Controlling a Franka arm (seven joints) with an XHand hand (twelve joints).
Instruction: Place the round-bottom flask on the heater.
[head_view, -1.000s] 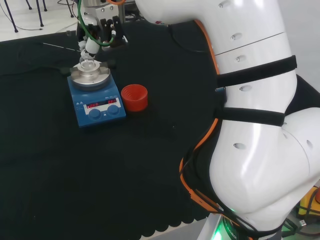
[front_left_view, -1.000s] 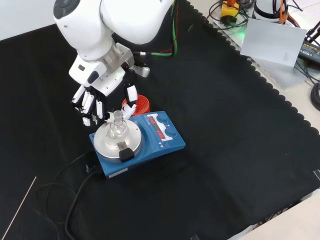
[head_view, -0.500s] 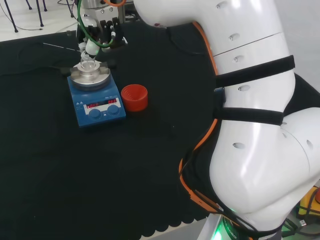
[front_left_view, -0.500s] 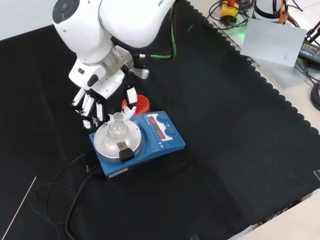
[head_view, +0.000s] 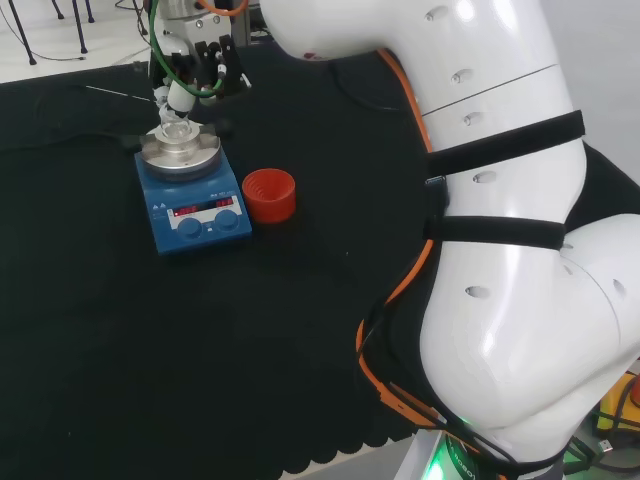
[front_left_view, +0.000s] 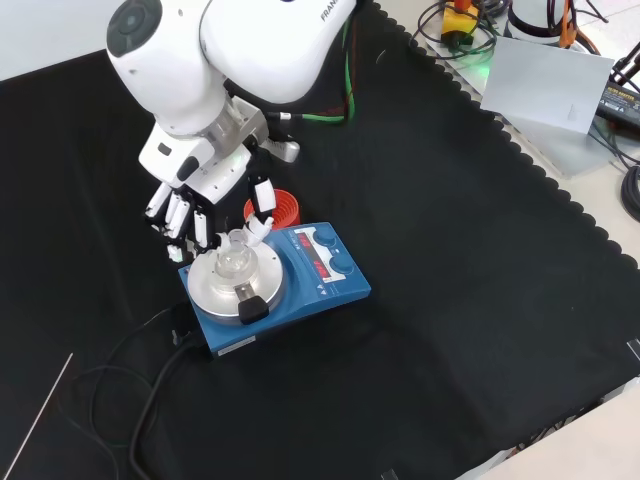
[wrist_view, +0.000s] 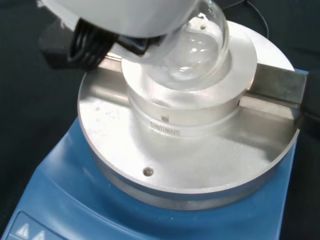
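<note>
On the black cloth (front_left_view: 470, 260) covering the bench stands a blue heater with a round silver top plate (front_left_view: 275, 285), its red readout and two blue knobs facing the near edge in the head view (head_view: 185, 185). Seated in the raised metal block at the centre of that plate is the clear glass round-bottom flask (front_left_view: 236, 262), upright, neck pointing up; in the wrist view its transparent bulb (wrist_view: 192, 50) rests in the hollow of the block, with the plate and blue housing (wrist_view: 70, 200) spread around it. Above and behind the flask in the front view hangs the black and white hand (front_left_view: 205, 205), reaching down from the white arm (front_left_view: 230, 50). Its fingers (front_left_view: 175, 215) point downward, nearly straight, one fingertip against the left of the flask's neck, while the thumb (front_left_view: 260, 205) bends toward the neck from the other side (whether its tip touches the glass cannot be made out). The hand thus has finger and thumb on either side of the flask's neck. A red ribbed ring stand (head_view: 268, 193) sits on the cloth just beside the heater, to its right in the head view and partly hidden behind the hand in the front view. A black cable (front_left_view: 150, 390) trails from the heater across the cloth.
</note>
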